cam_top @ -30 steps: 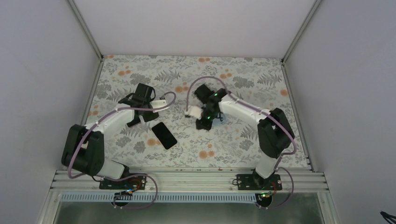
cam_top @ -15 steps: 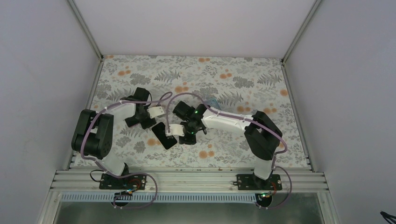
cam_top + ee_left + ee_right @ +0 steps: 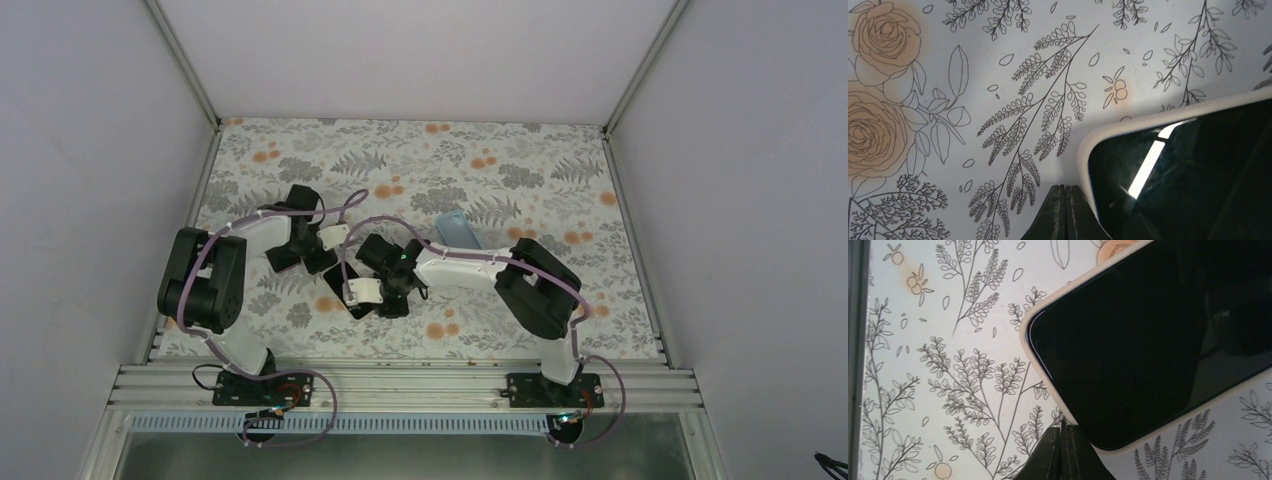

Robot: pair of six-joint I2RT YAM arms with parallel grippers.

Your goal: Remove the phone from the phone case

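Observation:
The phone (image 3: 340, 279) lies screen up on the floral mat, left of centre, in a cream case. In the left wrist view its black screen (image 3: 1188, 170) and the case rim (image 3: 1148, 120) fill the lower right. My left gripper (image 3: 1065, 189) is shut and empty, with its tips beside the case's corner; it also shows in the top view (image 3: 320, 262). In the right wrist view the phone (image 3: 1148, 340) and its case rim (image 3: 1045, 310) fill the upper right. My right gripper (image 3: 1063, 426) is shut and empty, with its tips against the case's short edge; it also shows in the top view (image 3: 385, 303).
A flat light-blue object (image 3: 455, 228) lies on the mat right of centre, behind the right arm. Grey walls enclose the mat on three sides. The metal rail (image 3: 400, 385) with the arm bases runs along the near edge.
My right arm has swung left from mid-table to the phone, leaving the light-blue object uncovered. My left arm has drawn back, bringing its gripper to the phone's upper left corner.

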